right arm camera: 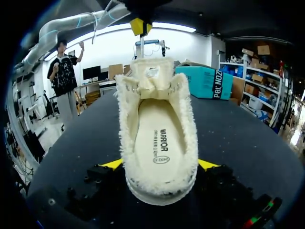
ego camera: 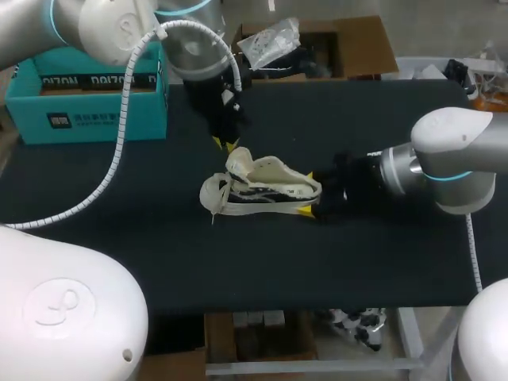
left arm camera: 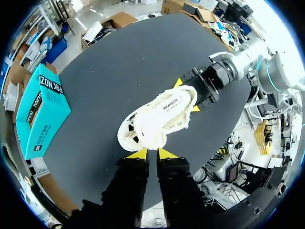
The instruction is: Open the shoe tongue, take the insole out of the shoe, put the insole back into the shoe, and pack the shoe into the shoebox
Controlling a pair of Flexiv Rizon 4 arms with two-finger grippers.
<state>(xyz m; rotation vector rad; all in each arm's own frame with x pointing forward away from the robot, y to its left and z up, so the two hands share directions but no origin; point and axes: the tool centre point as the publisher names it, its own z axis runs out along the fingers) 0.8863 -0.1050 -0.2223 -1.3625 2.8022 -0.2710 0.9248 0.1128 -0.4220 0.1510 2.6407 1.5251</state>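
Observation:
A cream fleece-lined shoe (ego camera: 262,190) lies in the middle of the black table, toe toward my left arm. Its tongue (right arm camera: 152,76) stands folded up, and the insole (right arm camera: 159,138) lies flat inside. My right gripper (ego camera: 308,194) is shut on the heel, one yellow tip on each side (right arm camera: 209,164). My left gripper (left arm camera: 152,153) hovers just above the tongue's edge, its fingers almost together with nothing between them. The teal shoebox (ego camera: 87,95) sits at the table's back left corner, its open top facing up.
My left arm's white cable (ego camera: 119,151) hangs in a loop over the left part of the black tabletop (ego camera: 357,262). The shoe (left arm camera: 159,119) is well away from the shoebox (left arm camera: 40,114).

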